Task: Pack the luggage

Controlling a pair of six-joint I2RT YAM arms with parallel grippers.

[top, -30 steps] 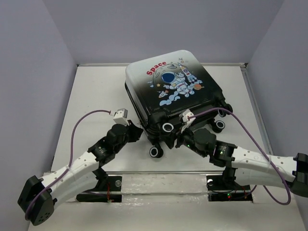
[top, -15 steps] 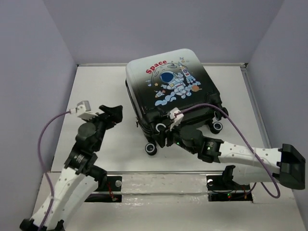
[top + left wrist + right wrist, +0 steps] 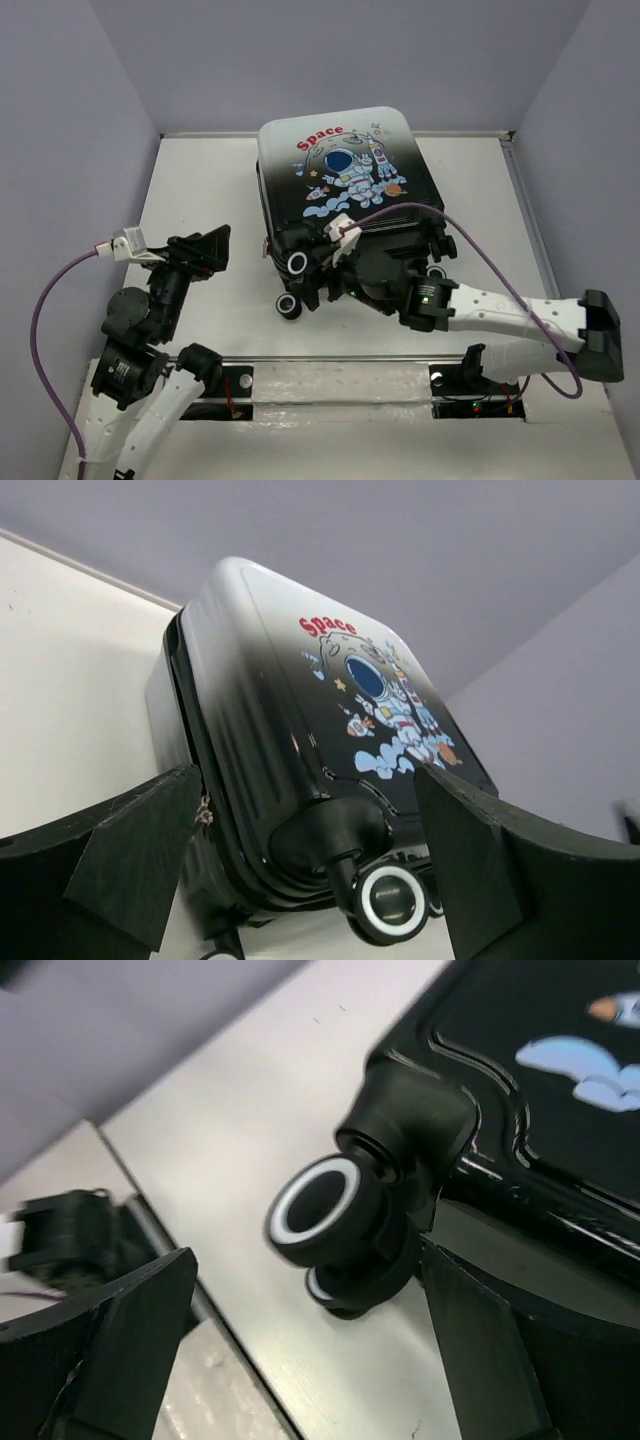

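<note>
The luggage lies flat and closed on the white table, astronaut print and red "Space" facing up, its black wheels toward the arms. My left gripper hovers open to the left of it, clear of the shell. In the left wrist view the luggage and one white-ringed wheel sit beyond the left gripper, nothing between the fingers. My right gripper is at the wheeled end, open. In the right wrist view a wheel stands just past the right gripper; its right finger is close by the luggage.
Purple walls close in the table at the back and both sides. A metal rail runs along the near edge by the arm bases. Purple cables loop off both wrists. Part of the left arm shows at the right wrist view's left edge.
My left gripper let go at the luggage's near-left corner, opened, and drew back to the left. The right gripper opened wider at the wheels. The luggage has slid a little left.
</note>
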